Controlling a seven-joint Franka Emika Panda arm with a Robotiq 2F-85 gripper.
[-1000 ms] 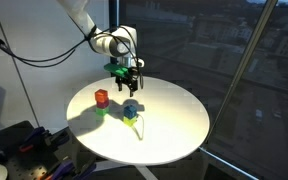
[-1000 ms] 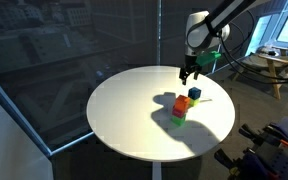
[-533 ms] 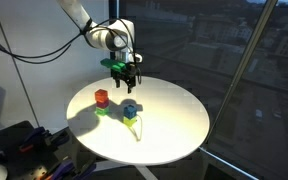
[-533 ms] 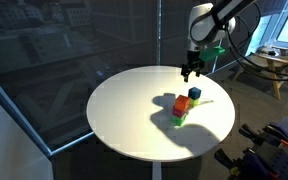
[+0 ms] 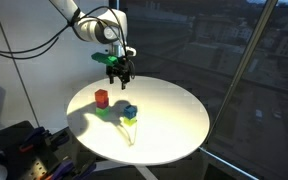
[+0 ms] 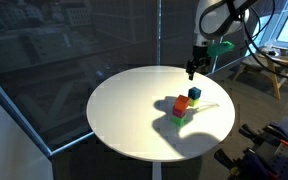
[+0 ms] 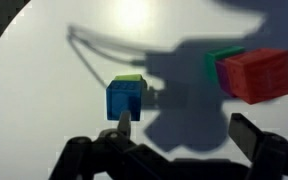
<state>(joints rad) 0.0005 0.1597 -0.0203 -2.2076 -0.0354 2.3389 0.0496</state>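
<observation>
Gripper (image 5: 119,69) has lifted and drifted back off the stacks since a second ago, fingers spread wide with nothing between them. Below it the blue block (image 7: 125,98) sits on a yellow-green block (image 7: 131,79). The red block (image 7: 257,74) is near it, on a magenta block on a green block (image 7: 220,60). Both stacks are well inside the round table (image 5: 174,120) rim, with lots of bare top around.

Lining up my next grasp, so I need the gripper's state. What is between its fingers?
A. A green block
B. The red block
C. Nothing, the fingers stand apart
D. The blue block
C: in the wrist view the gripper has its fingers spread with only bare table between them, while the blue block and the red block stand on the table below it.
</observation>
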